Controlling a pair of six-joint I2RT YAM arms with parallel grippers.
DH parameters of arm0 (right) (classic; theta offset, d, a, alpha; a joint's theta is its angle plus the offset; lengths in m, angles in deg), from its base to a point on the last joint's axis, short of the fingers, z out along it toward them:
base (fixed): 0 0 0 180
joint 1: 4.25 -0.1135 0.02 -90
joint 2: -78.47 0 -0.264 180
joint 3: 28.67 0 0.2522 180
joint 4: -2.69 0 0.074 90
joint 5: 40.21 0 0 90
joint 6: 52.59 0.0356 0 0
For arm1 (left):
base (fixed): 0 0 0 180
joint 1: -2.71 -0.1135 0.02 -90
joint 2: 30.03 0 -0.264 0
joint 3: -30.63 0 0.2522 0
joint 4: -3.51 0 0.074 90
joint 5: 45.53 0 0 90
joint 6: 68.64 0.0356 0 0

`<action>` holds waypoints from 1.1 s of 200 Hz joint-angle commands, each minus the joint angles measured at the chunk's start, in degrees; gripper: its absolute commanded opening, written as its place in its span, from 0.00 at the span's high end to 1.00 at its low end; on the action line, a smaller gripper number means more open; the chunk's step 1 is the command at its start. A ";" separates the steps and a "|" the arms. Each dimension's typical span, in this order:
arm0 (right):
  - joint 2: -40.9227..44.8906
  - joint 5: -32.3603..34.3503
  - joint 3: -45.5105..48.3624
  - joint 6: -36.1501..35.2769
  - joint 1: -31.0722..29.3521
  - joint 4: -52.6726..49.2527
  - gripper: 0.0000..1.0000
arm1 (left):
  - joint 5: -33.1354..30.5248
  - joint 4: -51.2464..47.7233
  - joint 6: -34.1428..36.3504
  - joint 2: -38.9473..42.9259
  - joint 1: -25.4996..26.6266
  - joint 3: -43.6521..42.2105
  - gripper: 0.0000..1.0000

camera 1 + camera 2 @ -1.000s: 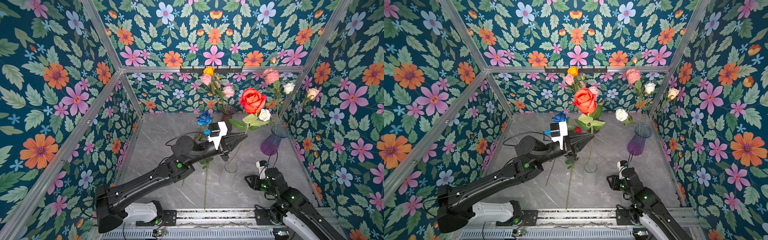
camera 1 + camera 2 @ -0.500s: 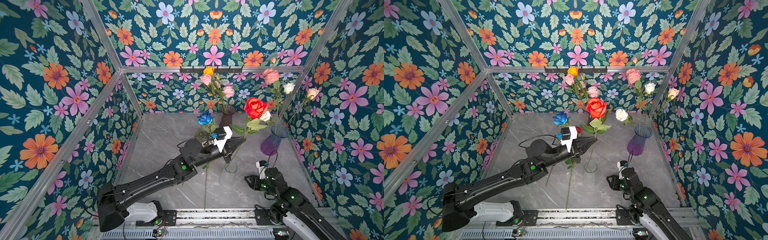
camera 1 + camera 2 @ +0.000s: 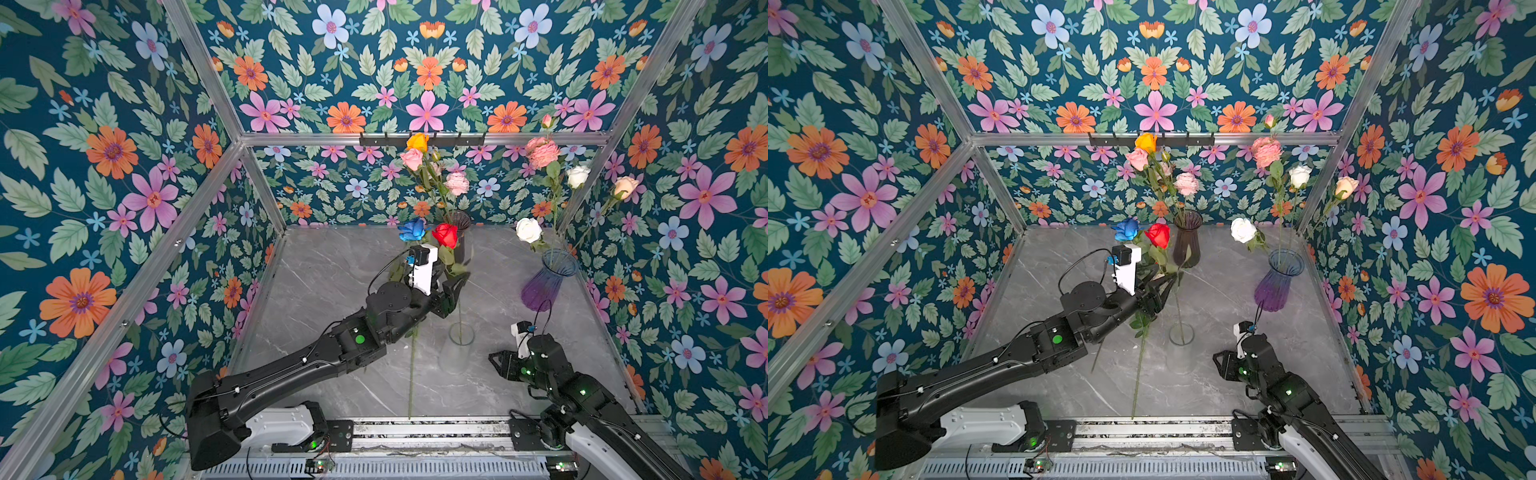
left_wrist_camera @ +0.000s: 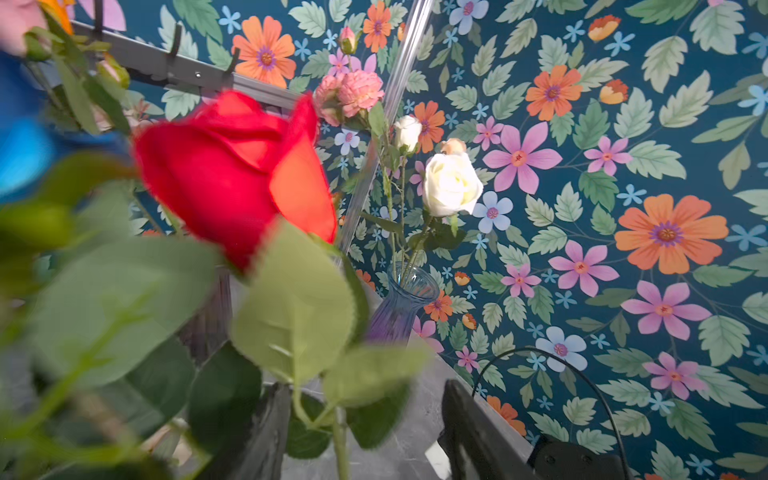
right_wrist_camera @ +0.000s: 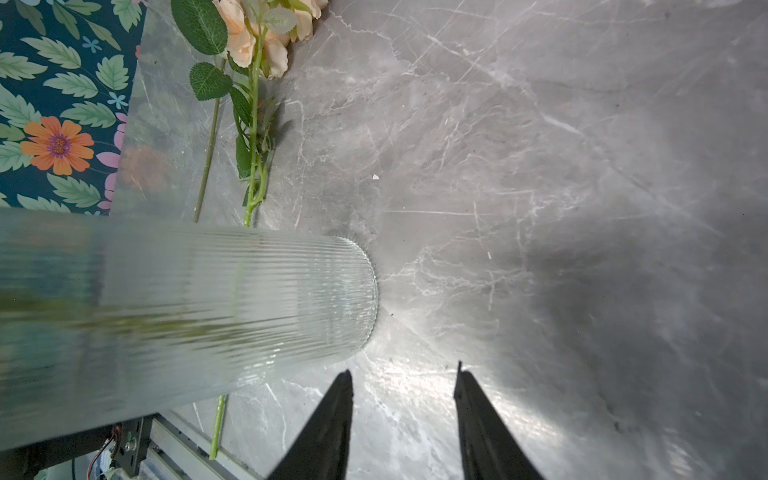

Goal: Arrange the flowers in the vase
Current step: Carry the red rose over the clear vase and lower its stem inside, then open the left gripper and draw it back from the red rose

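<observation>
The red rose [image 3: 445,235] [image 3: 1158,235] stands with its stem in the clear ribbed vase [image 3: 461,337] [image 3: 1181,335] at mid table. My left gripper [image 3: 454,293] [image 3: 1165,291] is open around that stem, partway up it. In the left wrist view the stem [image 4: 340,440] runs free between the spread fingers [image 4: 469,419], and the red rose [image 4: 237,174] shows large at the upper left. My right gripper [image 3: 498,360] [image 3: 1220,360] [image 5: 403,370] hovers open and empty just right of the clear vase [image 5: 208,316]. A blue rose [image 3: 412,230] shows beside the red one.
A dark vase [image 3: 460,235] at the back holds orange-yellow and pink flowers. A purple vase [image 3: 545,286] at the right holds white, pink and cream ones. A peach flower [image 5: 257,37] lies on the table under the left arm, its stem [image 3: 410,395] reaching the front rail.
The left gripper has carried the red rose down and toward the back, sinking its stem into the clear vase, then opened its jaws. The right arm has not moved.
</observation>
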 commanded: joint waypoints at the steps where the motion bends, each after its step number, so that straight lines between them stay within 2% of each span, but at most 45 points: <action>1: -0.53 -0.16 -0.49 -0.37 -0.01 1.66 0.57 | -3.15 -8.46 -1.20 2.79 0.00 0.30 0.39; 54: -1.71 0.03 -0.68 -0.35 -0.02 1.95 0.57 | 2.76 -17.26 -0.88 12.48 0.00 -0.97 0.39; 79: -1.86 0.11 -0.74 -0.31 -0.01 1.93 0.57 | -0.92 -18.66 -2.14 19.68 0.07 -5.63 0.42; 95: -1.72 0.20 -0.71 -0.29 -0.03 1.88 0.57 | -3.55 -19.82 -3.12 24.15 0.00 -9.33 0.60; 101: -1.65 0.20 -0.73 -0.33 -0.02 1.81 0.57 | -4.33 -20.75 -3.81 25.48 0.00 -10.33 0.64; 129: -1.70 0.20 -0.71 -0.31 -0.02 1.80 0.57 | -10.66 -29.86 -6.10 28.26 0.03 -12.36 0.66; 140: -1.71 0.20 -0.70 -0.29 -0.02 1.93 0.57 | -13.45 -34.13 -6.83 27.30 0.02 -13.10 0.65; 156: -1.67 0.21 -0.67 -0.29 -0.03 1.89 0.57 | -17.25 -41.30 -8.62 21.82 -0.33 -12.96 0.61; 171: -1.55 0.20 -0.69 -0.27 -0.03 1.93 0.57 | -17.14 -44.31 -8.69 14.27 -2.36 -13.08 0.56; 184: -1.49 0.05 -0.61 -0.27 -0.01 1.83 0.57 | -13.20 -42.23 -6.57 8.93 -6.30 -14.00 0.55; 203: -1.15 -0.06 -0.63 -0.31 0.02 1.72 0.57 | -2.11 -33.84 -2.18 3.46 -16.79 -17.08 0.55; 220: -0.52 0.00 -0.40 -0.30 -0.02 1.54 0.58 | 4.39 -26.91 0.75 -2.05 -24.33 -17.94 0.55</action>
